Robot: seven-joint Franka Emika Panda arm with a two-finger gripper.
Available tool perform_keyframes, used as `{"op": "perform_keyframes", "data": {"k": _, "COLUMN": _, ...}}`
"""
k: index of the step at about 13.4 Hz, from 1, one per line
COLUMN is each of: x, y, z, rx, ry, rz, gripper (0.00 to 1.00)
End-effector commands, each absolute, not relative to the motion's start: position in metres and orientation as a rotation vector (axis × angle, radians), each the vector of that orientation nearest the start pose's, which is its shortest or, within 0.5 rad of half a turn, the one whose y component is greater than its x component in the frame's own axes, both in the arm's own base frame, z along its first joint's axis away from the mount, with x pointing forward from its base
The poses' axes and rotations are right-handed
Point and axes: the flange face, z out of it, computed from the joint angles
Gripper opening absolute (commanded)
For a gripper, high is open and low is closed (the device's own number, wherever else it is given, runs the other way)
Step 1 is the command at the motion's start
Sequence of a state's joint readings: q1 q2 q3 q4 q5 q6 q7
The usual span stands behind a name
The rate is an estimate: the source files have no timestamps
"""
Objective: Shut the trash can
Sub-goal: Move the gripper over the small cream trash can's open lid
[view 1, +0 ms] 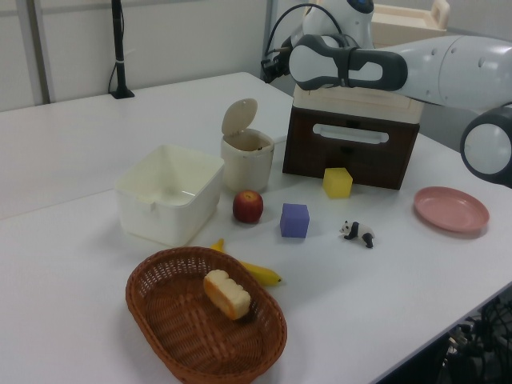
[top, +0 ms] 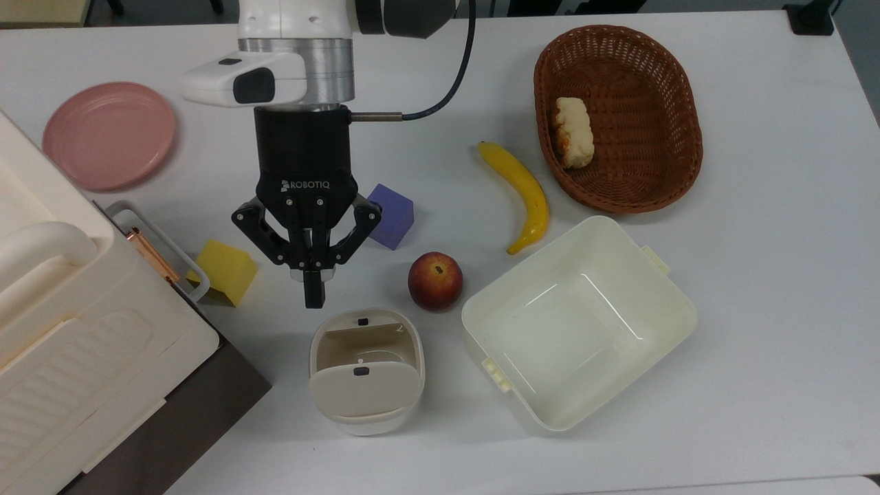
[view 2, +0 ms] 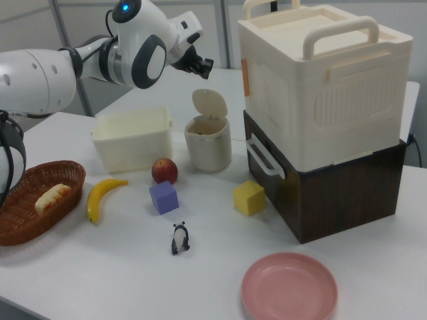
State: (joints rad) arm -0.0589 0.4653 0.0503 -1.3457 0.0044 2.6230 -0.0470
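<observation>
Clenched and carrying nothing, the gripper (top: 315, 297) hangs with its 2 fingers pressed together into 1 dark tip, high above the table. Just past that tip, toward the top view's bottom, stands the trash can (top: 366, 371), mouth open; its beige lid (top: 362, 389) is tipped up on the side of the can farthest from the claw — in the right view the lid (view 2: 208, 103) stands nearly upright. My judgement: the tip must pass over the open mouth and press that lid down from behind. Beside the claw, on the top view's right, sit a purple cube (top: 392, 216) and an apple (top: 435, 281); on the top view's left, a yellow block (top: 225, 271). Nothing lies between the tip and the can.
</observation>
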Motion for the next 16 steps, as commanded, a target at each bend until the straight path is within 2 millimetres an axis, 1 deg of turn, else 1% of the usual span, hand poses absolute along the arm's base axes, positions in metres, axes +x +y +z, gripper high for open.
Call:
{"op": "perform_keyframes", "data": {"k": 1, "x": 0.755, "y": -0.005, "z": 0.545, "rx": -2.895, "ry": -0.079, "rz": -1.257, "gripper": 0.00}}
{"op": "perform_keyframes", "data": {"k": 2, "x": 0.755, "y": -0.005, "z": 0.545, "rx": -2.895, "ry": -0.077, "rz": -1.260, "gripper": 0.00}}
{"op": "perform_keyframes", "data": {"k": 3, "x": 0.757, "y": 0.002, "z": 0.548, "rx": -2.891, "ry": -0.087, "rz": -1.274, "gripper": 0.00}}
{"op": "perform_keyframes", "data": {"k": 4, "x": 0.760, "y": 0.008, "z": 0.544, "rx": -2.901, "ry": -0.093, "rz": -1.282, "gripper": 0.00}}
{"op": "perform_keyframes", "data": {"k": 8, "x": 0.777, "y": 0.011, "z": 0.544, "rx": -2.887, "ry": -0.100, "rz": -1.331, "gripper": 0.00}}
{"op": "perform_keyframes", "data": {"k": 11, "x": 0.788, "y": 0.011, "z": 0.535, "rx": -2.873, "ry": -0.105, "rz": -1.374, "gripper": 0.00}}
{"op": "perform_keyframes", "data": {"k": 13, "x": 0.792, "y": 0.011, "z": 0.525, "rx": -2.856, "ry": -0.110, "rz": -1.417, "gripper": 0.00}}
{"op": "perform_keyframes", "data": {"k": 14, "x": 0.793, "y": 0.011, "z": 0.524, "rx": -2.854, "ry": -0.114, "rz": -1.424, "gripper": 0.00}}
{"op": "perform_keyframes", "data": {"k": 16, "x": 0.794, "y": 0.013, "z": 0.516, "rx": -2.863, "ry": -0.121, "rz": -1.410, "gripper": 0.00}}
